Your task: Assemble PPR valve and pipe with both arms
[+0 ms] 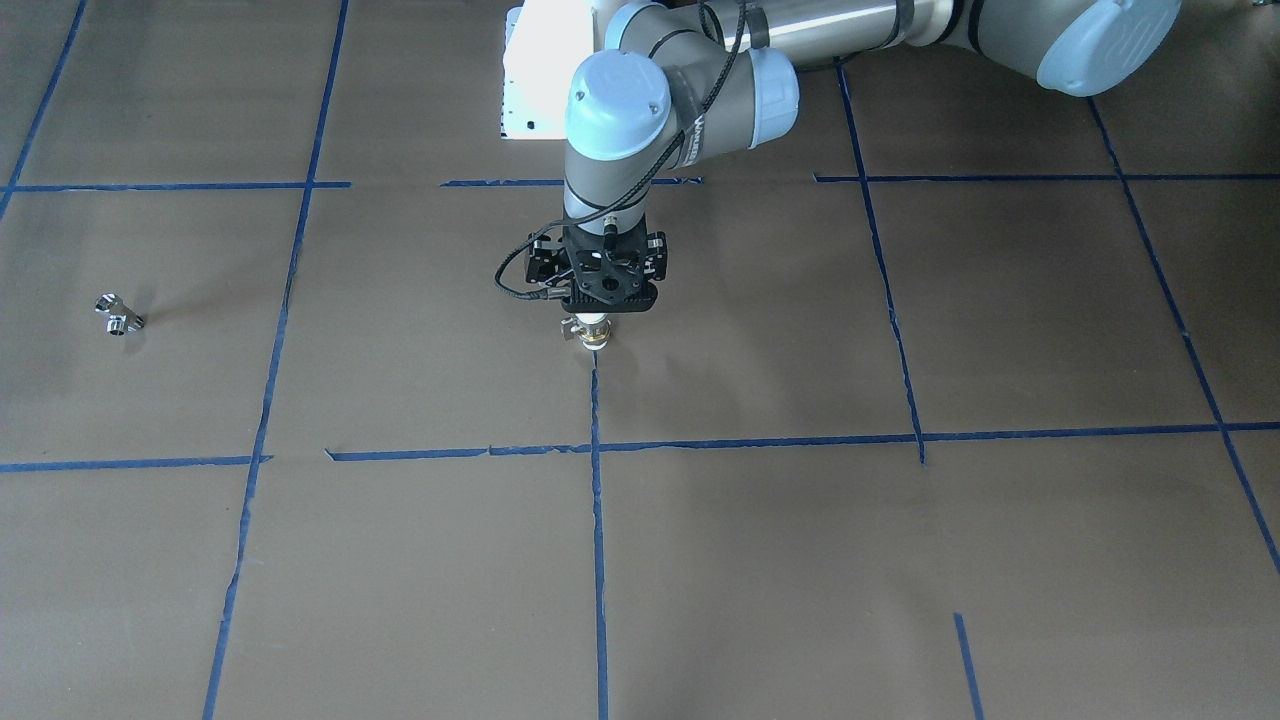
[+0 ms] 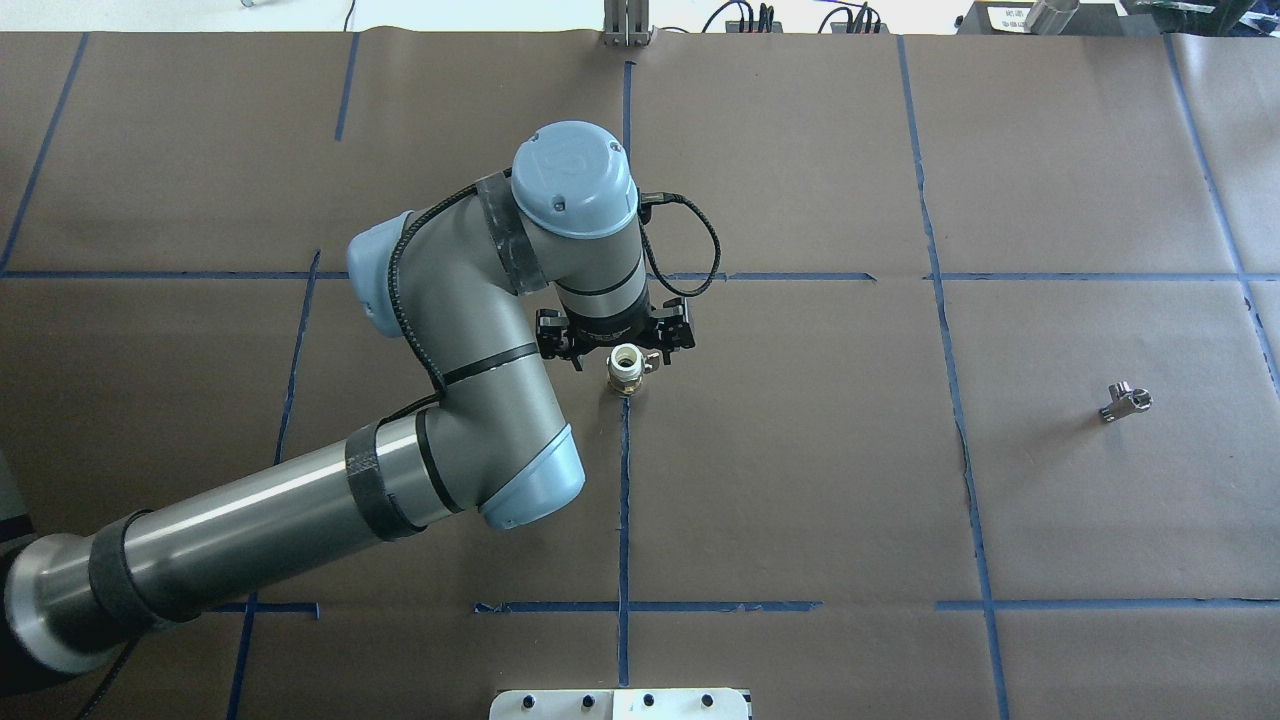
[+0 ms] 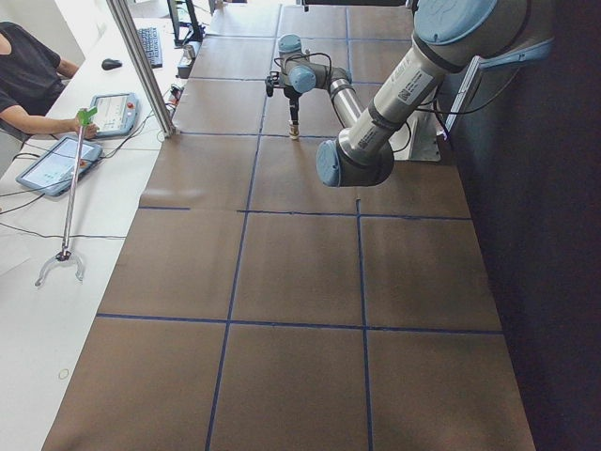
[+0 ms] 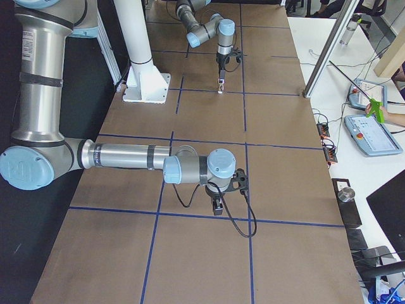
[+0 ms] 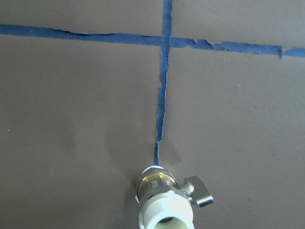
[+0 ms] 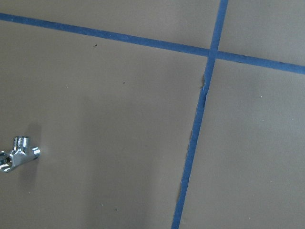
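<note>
The PPR valve (image 2: 627,368) is stood upright beneath the left claw (image 1: 597,325), open end raised for mating. Both claws are open and empty. The pipe (image 6: 19,153) lies off to one side of the right claw (image 4: 217,208).

Here we are in a robotics lab, no question. A white pedestal (image 4: 140,63) stands at the edge of the bench (image 3: 300,310), and 2 jointed industrial arms, the left arm (image 2: 300,500) and the right arm (image 4: 120,156), come out over the bench from its side. In front of the pedestal, brown paper covers the bench, gridded with blue tape (image 1: 597,540). Across from the pedestal runs a white desk (image 3: 38,272). An operator (image 3: 28,75) sits there with a teach pendant (image 3: 115,111), a touchscreen (image 3: 54,164), a keyboard (image 3: 148,45) and a mouse (image 3: 112,64), just past an aluminium post (image 3: 141,66).
</note>
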You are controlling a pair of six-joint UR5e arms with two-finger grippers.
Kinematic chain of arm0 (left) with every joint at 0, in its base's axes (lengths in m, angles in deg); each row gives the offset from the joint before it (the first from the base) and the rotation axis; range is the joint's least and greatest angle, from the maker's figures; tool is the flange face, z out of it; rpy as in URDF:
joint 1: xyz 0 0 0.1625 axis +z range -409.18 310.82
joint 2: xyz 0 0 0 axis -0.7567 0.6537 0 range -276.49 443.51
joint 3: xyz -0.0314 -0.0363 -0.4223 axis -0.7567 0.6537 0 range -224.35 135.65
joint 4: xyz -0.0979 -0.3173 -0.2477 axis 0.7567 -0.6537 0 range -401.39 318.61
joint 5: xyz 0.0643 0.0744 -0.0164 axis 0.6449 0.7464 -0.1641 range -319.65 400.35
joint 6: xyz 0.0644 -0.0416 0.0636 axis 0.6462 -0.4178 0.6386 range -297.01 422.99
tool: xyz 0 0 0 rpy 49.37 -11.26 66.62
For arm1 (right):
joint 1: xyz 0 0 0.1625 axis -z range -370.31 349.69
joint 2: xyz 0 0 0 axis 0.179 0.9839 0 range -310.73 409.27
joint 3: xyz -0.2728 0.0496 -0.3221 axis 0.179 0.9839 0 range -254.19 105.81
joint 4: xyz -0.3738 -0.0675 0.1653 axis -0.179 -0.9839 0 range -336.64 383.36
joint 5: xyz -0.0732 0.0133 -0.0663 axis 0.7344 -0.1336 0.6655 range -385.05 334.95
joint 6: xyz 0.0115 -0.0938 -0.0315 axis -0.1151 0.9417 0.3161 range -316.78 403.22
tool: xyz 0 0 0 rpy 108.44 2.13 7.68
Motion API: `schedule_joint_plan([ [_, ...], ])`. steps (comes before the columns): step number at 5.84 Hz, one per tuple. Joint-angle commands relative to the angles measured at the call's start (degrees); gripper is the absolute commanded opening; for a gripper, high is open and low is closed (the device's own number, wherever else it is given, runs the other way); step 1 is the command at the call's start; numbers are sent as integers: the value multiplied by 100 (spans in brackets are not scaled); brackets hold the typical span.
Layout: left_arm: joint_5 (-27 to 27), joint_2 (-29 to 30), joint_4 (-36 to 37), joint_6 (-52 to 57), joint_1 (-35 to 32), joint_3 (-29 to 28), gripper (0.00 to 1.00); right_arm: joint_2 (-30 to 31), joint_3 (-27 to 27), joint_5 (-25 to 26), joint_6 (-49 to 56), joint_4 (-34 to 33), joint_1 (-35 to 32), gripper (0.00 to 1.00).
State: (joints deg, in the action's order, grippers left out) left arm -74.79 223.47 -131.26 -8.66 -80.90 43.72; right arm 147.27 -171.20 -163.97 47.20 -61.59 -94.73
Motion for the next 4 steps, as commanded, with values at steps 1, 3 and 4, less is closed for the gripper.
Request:
schedule_joint_plan([
  [1,-9,-782,-13,-7,-35,1102,100,9,-3,-83,-1319,903,510,100],
  [3,-9,-1013,5,-7,-61,1370,100,61,-2,21,-3910,2660,1388,100],
  [4,-9,-1162,-12,-7,-61,1484,100,61,-29,327,-4479,3050,1775,100],
])
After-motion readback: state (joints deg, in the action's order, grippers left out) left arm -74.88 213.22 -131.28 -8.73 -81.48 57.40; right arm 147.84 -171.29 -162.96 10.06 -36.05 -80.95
